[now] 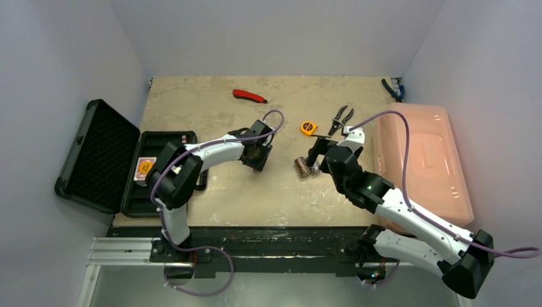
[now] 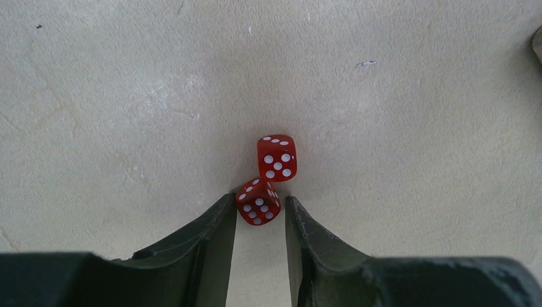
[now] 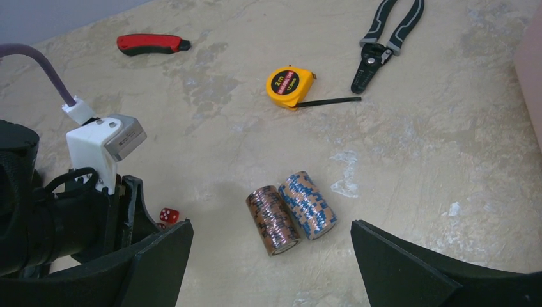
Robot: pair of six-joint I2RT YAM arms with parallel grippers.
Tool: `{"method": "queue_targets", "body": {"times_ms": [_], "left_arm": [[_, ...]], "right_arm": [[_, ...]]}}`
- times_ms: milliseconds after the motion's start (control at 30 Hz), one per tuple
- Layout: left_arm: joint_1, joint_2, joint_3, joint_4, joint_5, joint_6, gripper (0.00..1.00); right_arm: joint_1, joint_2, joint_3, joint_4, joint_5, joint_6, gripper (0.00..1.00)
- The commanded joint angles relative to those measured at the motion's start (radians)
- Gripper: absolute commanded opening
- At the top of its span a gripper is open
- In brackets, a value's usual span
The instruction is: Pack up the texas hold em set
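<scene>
The black case (image 1: 102, 157) lies open at the table's left edge, with a card deck (image 1: 145, 170) in its tray. Two red dice touch each other on the table. My left gripper (image 2: 260, 199) is closing, its tips either side of the nearer die (image 2: 257, 201); the other die (image 2: 277, 158) sits just beyond. Two striped chip rolls, one brown (image 3: 273, 219) and one blue (image 3: 308, 204), lie side by side mid-table. My right gripper (image 3: 270, 225) is wide open above them, not touching. No clear discs show.
A yellow tape measure (image 3: 289, 86), grey-handled pliers (image 3: 387, 38) and a red-handled knife (image 3: 152, 43) lie behind the rolls. A pink translucent bin (image 1: 422, 160) stands at the right. Blue pliers (image 1: 392, 89) lie at the back right corner.
</scene>
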Motion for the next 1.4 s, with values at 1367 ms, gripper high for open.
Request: {"method": "queue_targets", "body": {"times_ms": [1367], "left_arm": [[0.180, -0.360, -0.049, -0.085, -0.106, -0.136, 0.00]], "right_arm": [[0.002, 0.099, 0.073, -0.048, -0.083, 0.127, 0.99]]}}
